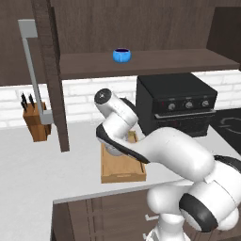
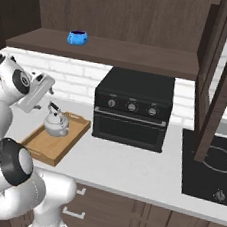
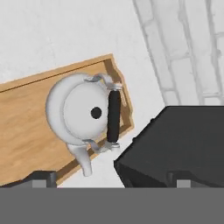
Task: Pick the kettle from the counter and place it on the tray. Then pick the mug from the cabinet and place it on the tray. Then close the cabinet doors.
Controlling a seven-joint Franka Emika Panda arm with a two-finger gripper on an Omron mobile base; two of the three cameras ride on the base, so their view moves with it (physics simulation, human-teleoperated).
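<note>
The silver-grey kettle (image 2: 56, 124) stands upright at the far end of the wooden tray (image 2: 51, 145) on the light-grey counter (image 2: 128, 170), its spout reaching over the rim. From above, the kettle (image 3: 81, 109) has its dark handle across the top, and the tray (image 3: 26, 131) lies under it. My gripper (image 3: 111, 180) hangs above the kettle, open and apart from it, holding nothing. Seen from the right, the gripper (image 2: 38, 105) is up and left of the kettle. The blue mug (image 1: 122, 55) sits on the cabinet shelf (image 1: 155, 63). Both cabinet doors (image 1: 52, 80) (image 2: 221, 83) stand open.
A black countertop oven (image 2: 132, 108) stands just right of the tray, close to the kettle. A knife block (image 1: 36, 121) sits at the back left by the open left door. A dark cooktop (image 2: 212, 165) lies at the right.
</note>
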